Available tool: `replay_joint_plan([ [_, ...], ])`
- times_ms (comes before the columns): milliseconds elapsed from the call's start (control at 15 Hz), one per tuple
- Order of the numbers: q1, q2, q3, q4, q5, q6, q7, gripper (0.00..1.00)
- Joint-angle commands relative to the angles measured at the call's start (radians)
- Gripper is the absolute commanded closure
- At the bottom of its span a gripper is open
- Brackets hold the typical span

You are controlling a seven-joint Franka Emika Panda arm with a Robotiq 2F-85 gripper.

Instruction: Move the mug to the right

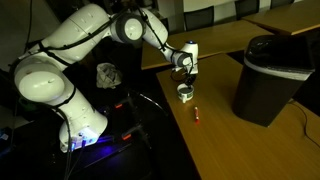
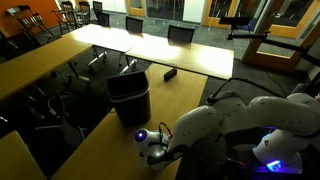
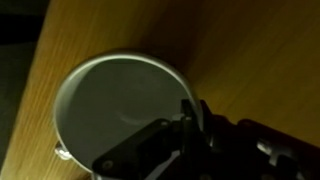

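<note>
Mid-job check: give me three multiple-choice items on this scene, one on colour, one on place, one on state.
1. The bin is: A white; B black; C red.
2. The red object lies: A on the table beside the mug; B inside the mug; C inside the bin.
3. The mug is: A on its side; B upside down; C upright.
1 B: its walls look black.
2 A: it shows on the wood by the mug.
3 C: the wrist view looks into its open mouth.

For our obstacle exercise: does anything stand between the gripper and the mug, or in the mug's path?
Nothing visible separates the gripper from the mug in its grip. A red object lies near the mug and a bin stands farther along the table; either might block its path.
</note>
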Motion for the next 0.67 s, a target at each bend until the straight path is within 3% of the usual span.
replay_joint_plan([
  [0,0.002,-0.073,-0.021,-0.075,-0.009,0.007,-0.009,0.97],
  [333,-0.017,-0.23,-0.091,-0.296,-0.011,0.184,-0.032,0.97],
  [600,-0.07,-0.348,-0.138,-0.493,0.002,0.312,-0.119,0.97],
])
